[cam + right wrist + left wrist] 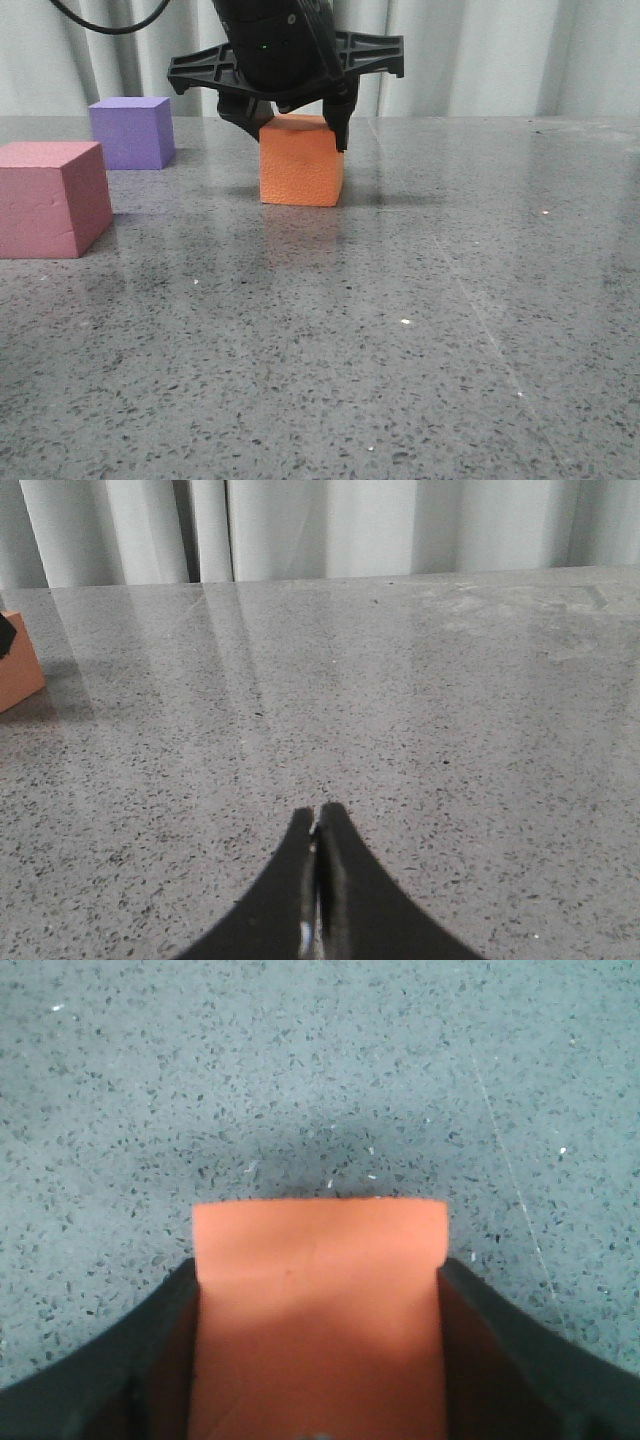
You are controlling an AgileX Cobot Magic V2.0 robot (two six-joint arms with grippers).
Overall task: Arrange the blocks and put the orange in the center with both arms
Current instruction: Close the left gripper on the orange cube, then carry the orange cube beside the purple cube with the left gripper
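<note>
While the left gripper (300, 125) straddles the orange cube (301, 160) on the counter (420, 330), jaws touching both sides, apparently gripping, the right gripper (318, 880) idles closed; next, carrying it up and to the left.

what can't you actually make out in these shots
- Orange cube: in the front view the left gripper covers its top edge; its near end runs off the left wrist view's edge, and that view can't show whether the fingers touch it.
- Pink-red cube: cut by the front view's left edge.
- Purple cube: only in the front view.
- Right gripper: fingertips only, closed together above the table; absent from the front view.
</note>
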